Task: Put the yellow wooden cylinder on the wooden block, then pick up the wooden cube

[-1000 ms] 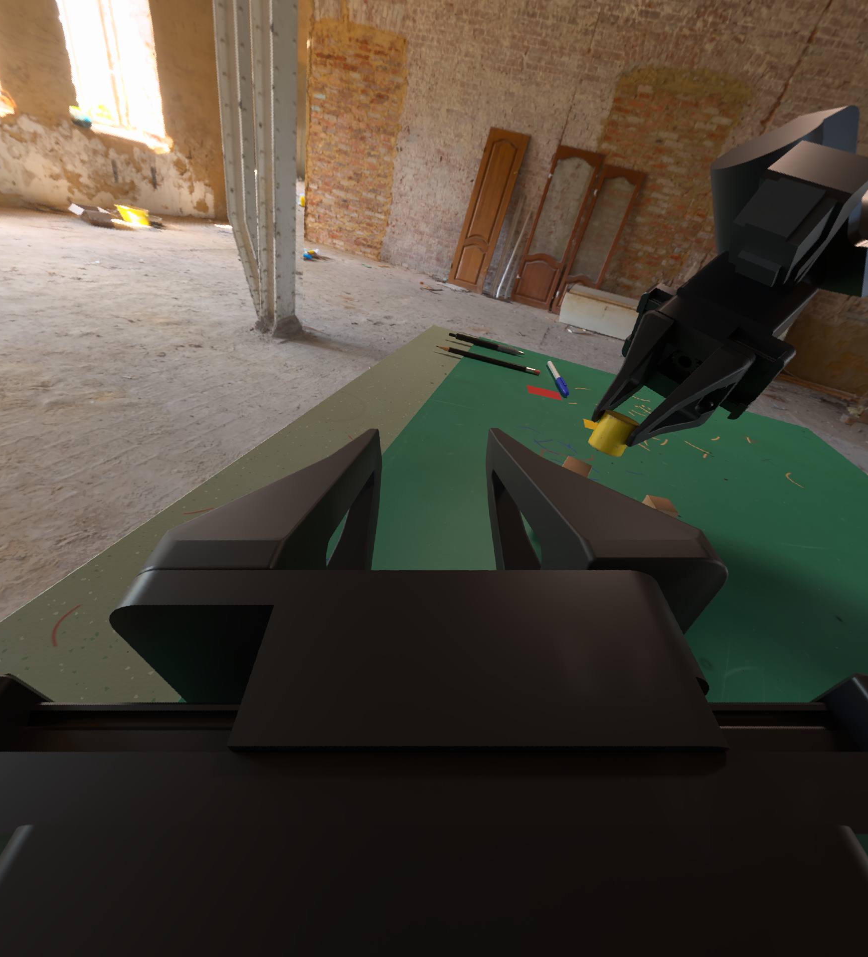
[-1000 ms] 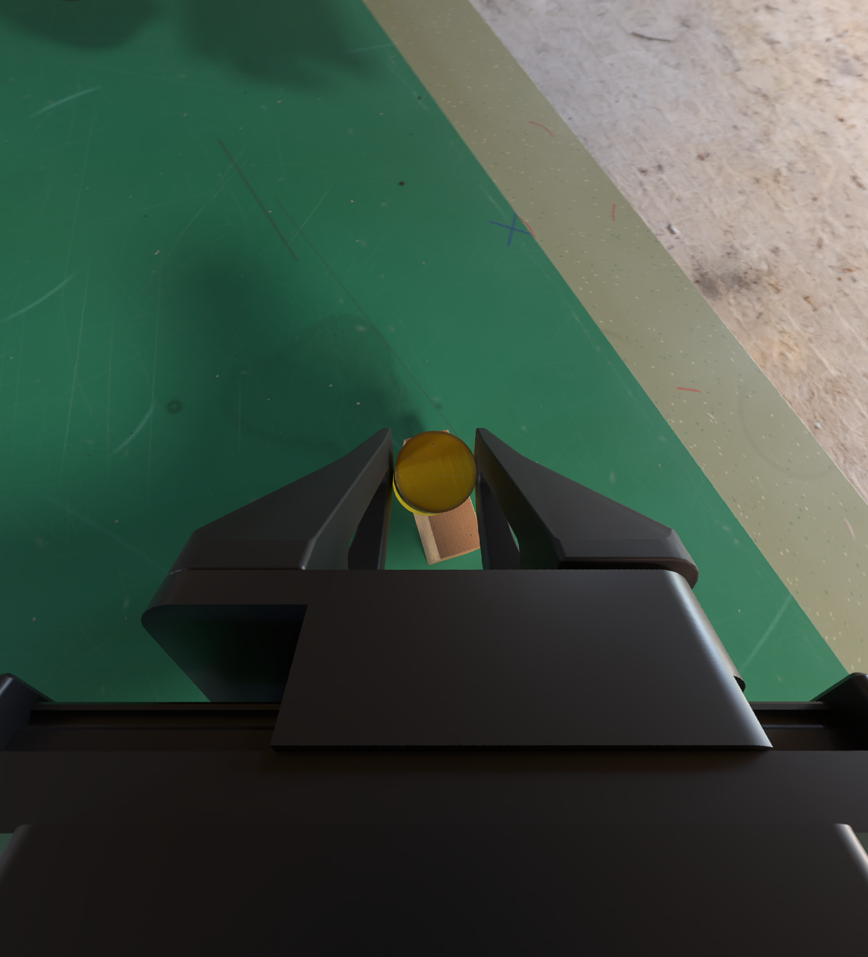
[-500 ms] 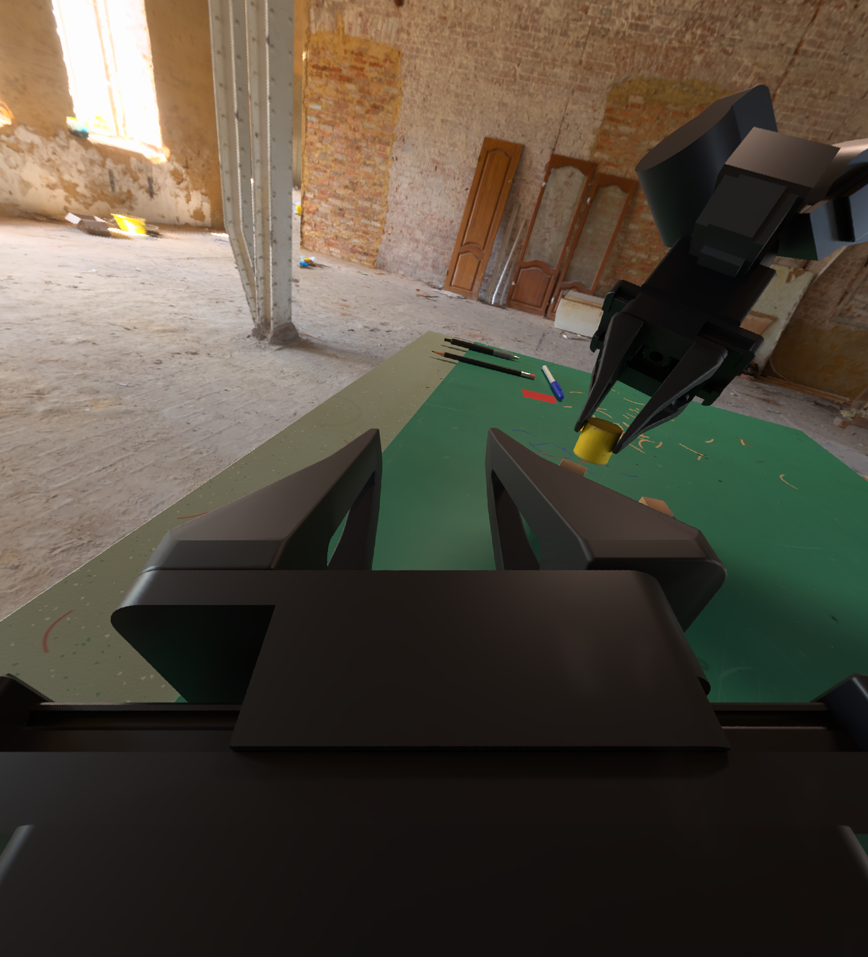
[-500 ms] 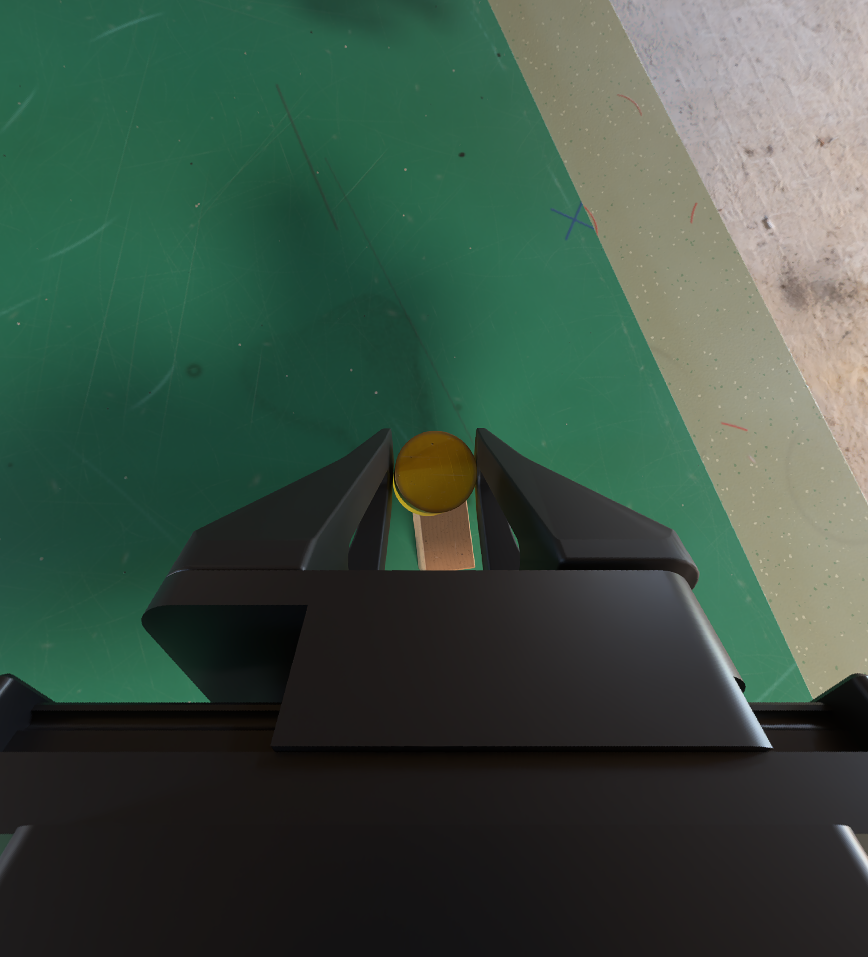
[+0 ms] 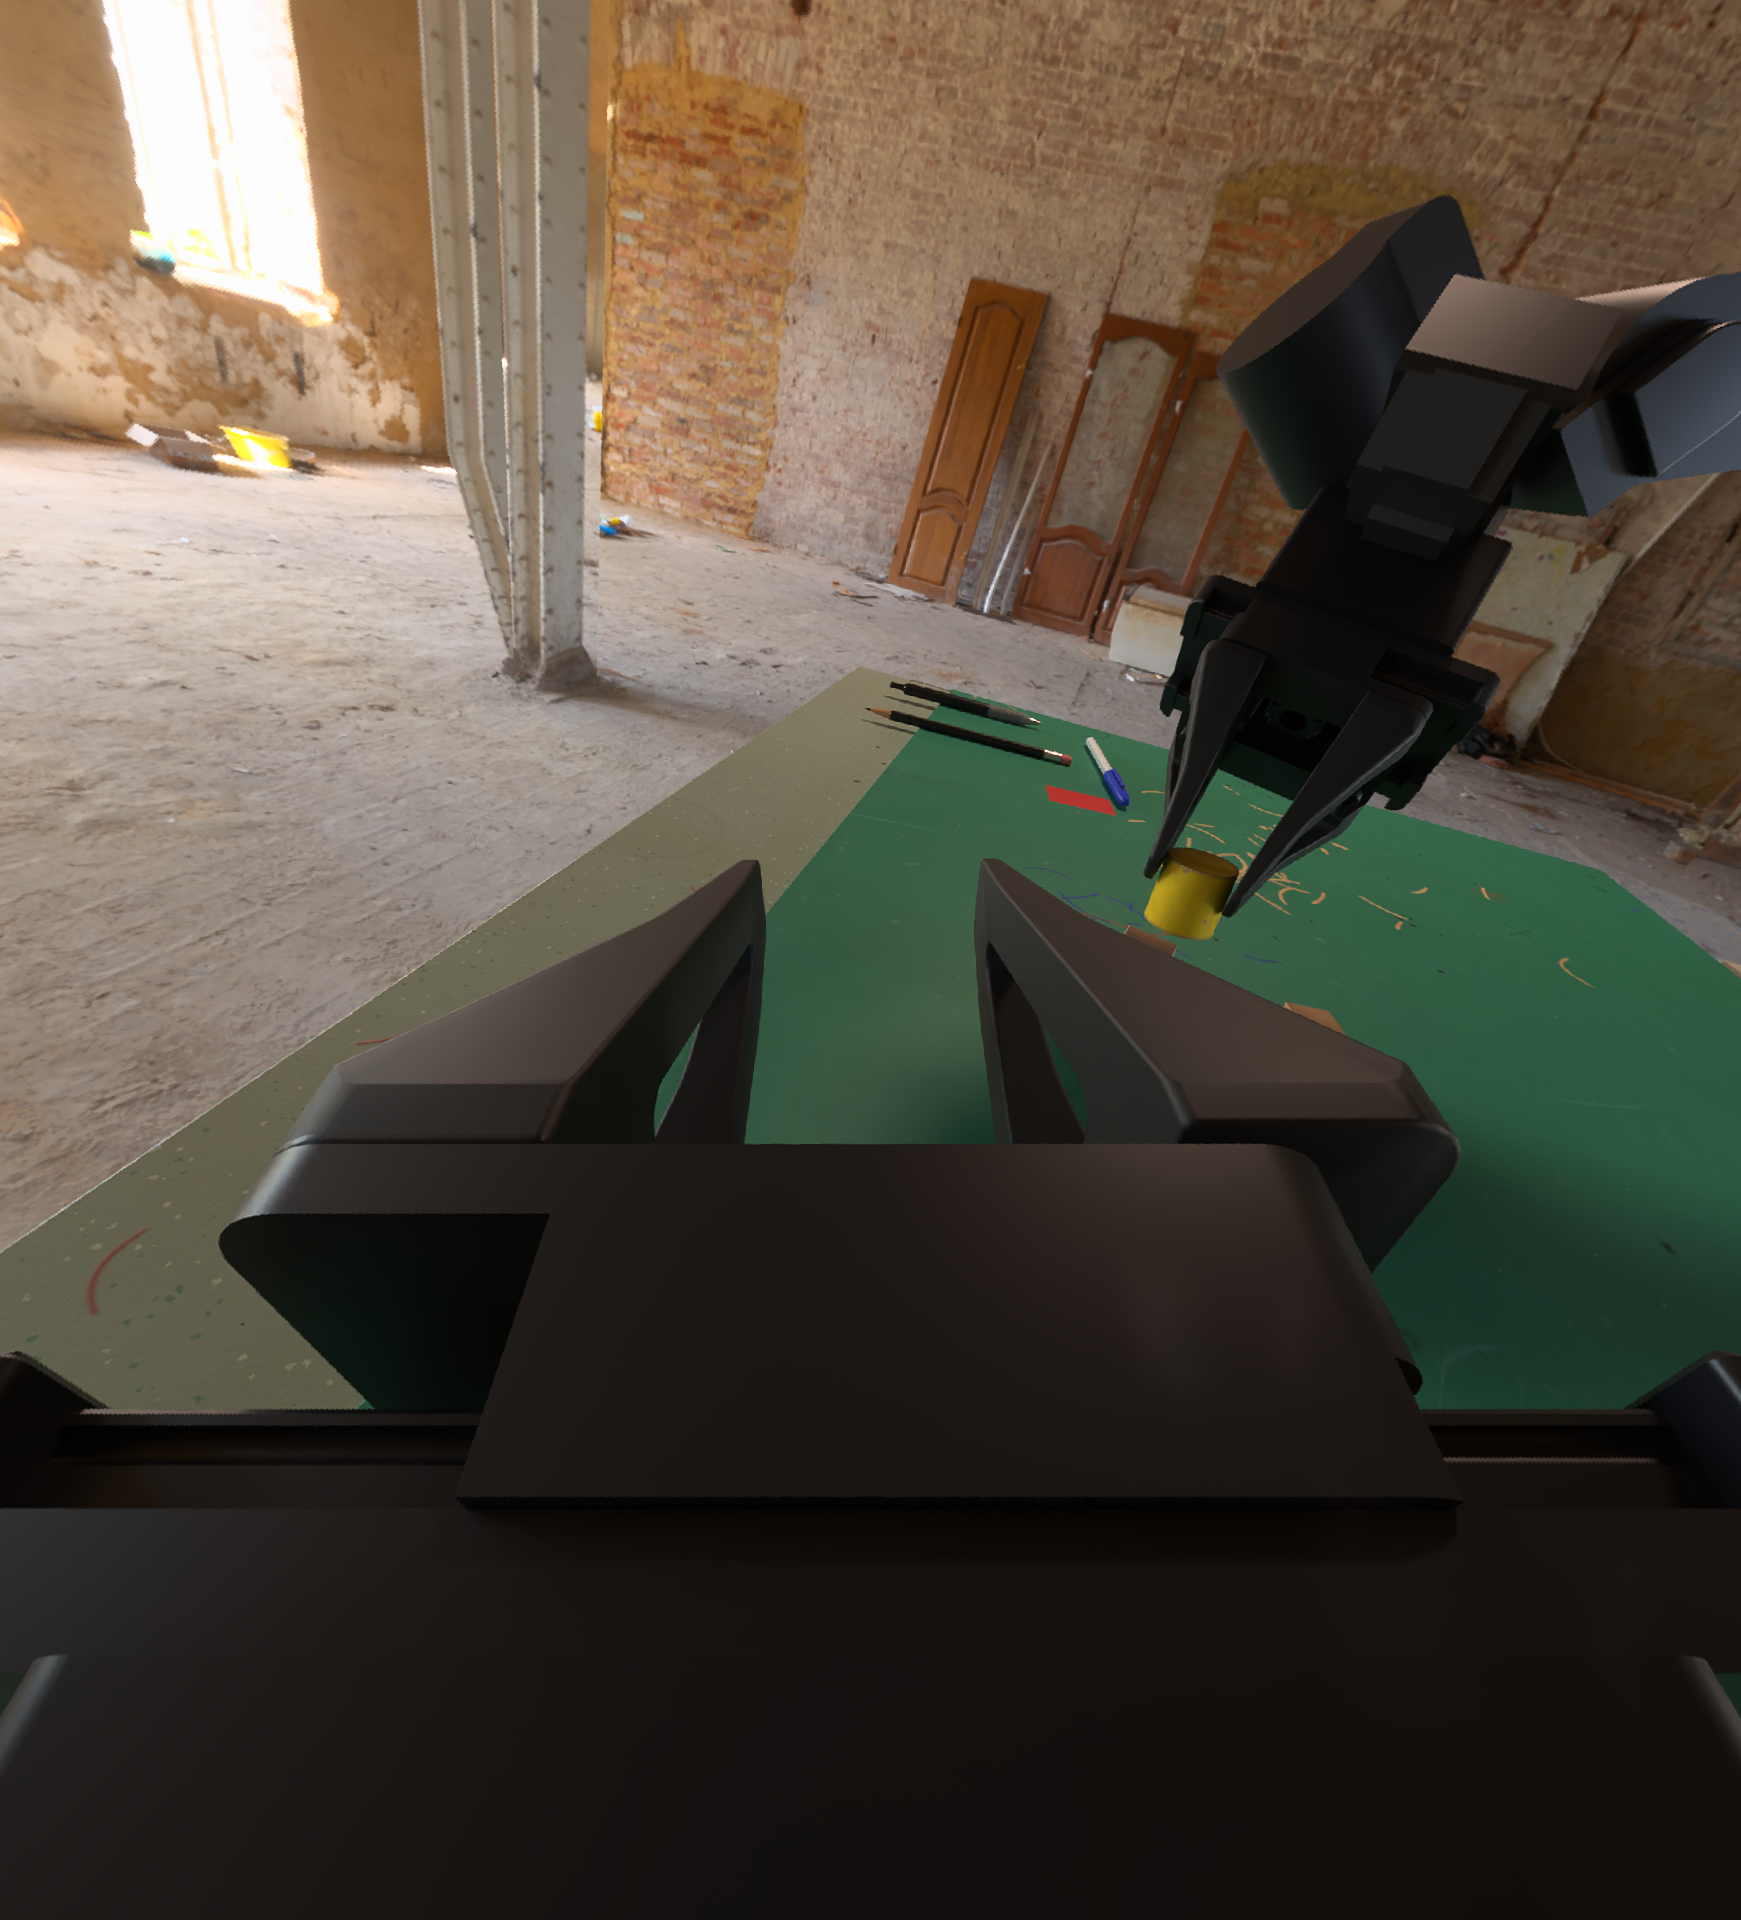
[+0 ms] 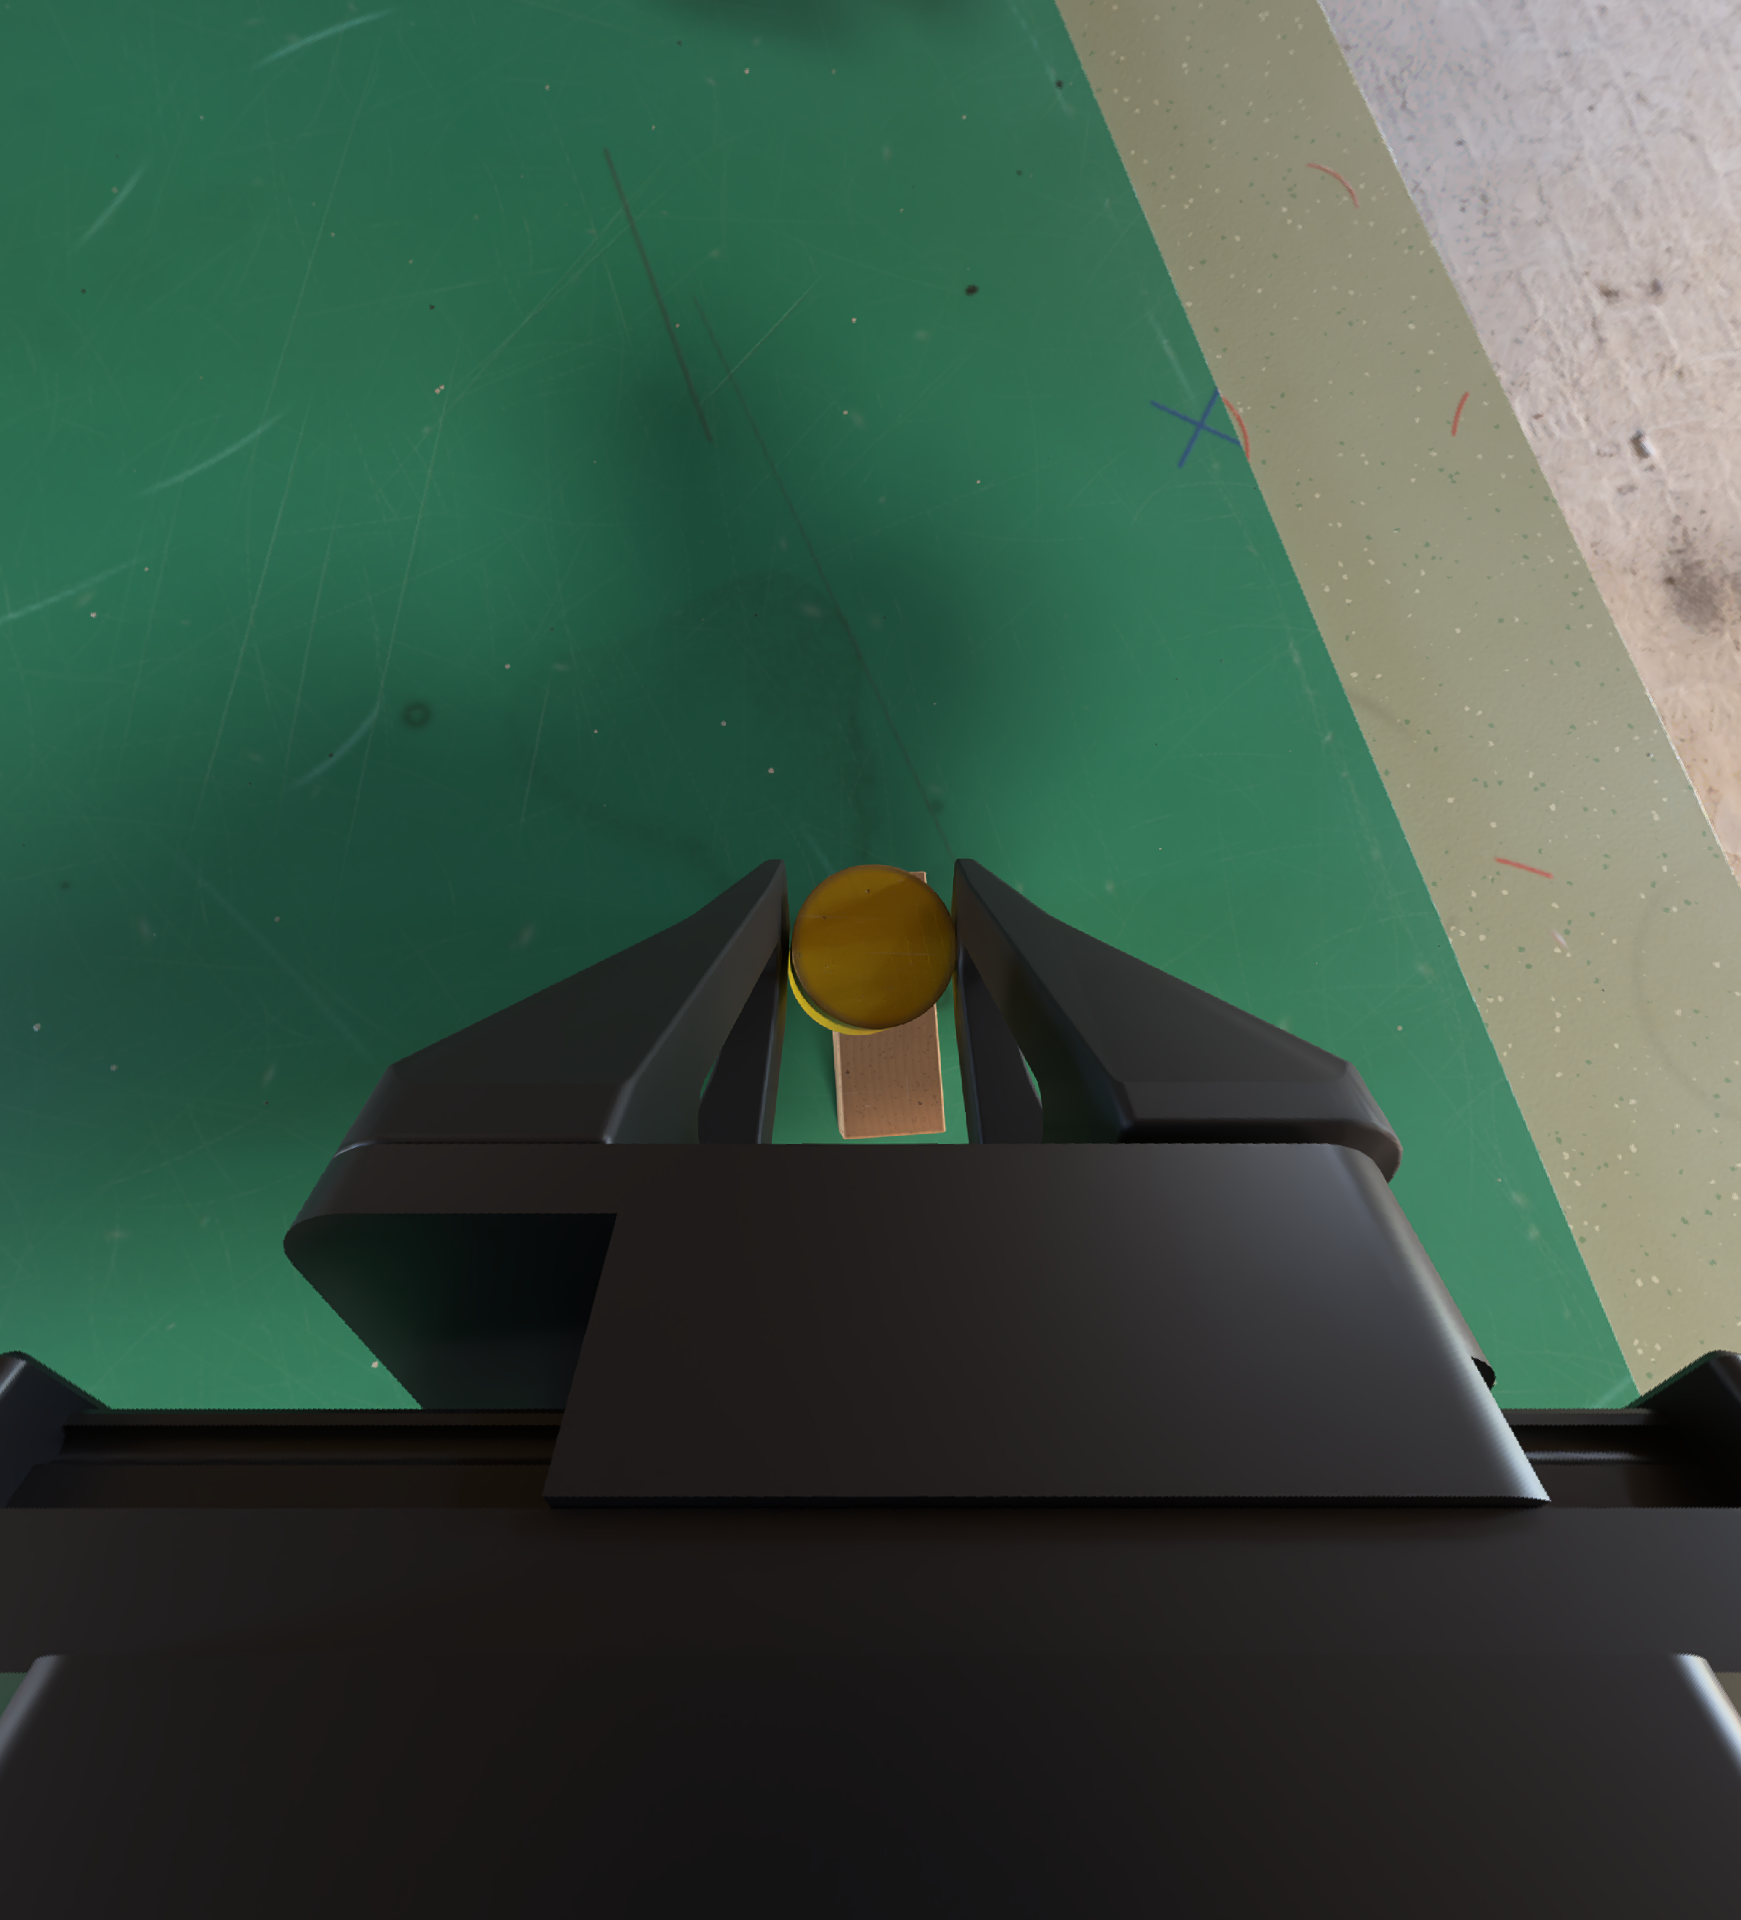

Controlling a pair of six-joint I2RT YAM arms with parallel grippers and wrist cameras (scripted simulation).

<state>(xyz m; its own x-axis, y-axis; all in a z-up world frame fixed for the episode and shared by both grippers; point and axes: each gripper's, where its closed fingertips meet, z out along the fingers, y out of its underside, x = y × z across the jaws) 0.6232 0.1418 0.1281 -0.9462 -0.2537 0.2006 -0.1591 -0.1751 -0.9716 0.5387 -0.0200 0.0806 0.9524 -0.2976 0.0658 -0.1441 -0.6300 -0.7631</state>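
Note:
My right gripper is shut on the yellow wooden cylinder and points down at the green mat. The tan wooden block lies directly under the cylinder; I cannot tell whether they touch. In the left wrist view, the right gripper holds the cylinder upright just over the block, which is mostly hidden behind my left gripper's right-hand finger. The wooden cube peeks out to the right of that finger. My left gripper is open and empty, low over the mat, short of these objects.
Two pencils, a blue marker and a red patch lie at the mat's far end. An olive border runs along the table edge beside the block, with bare floor beyond.
The right gripper has carried the cylinder sideways and down, turning more upright, until the cylinder sits over the wooden block. The left gripper has not moved.

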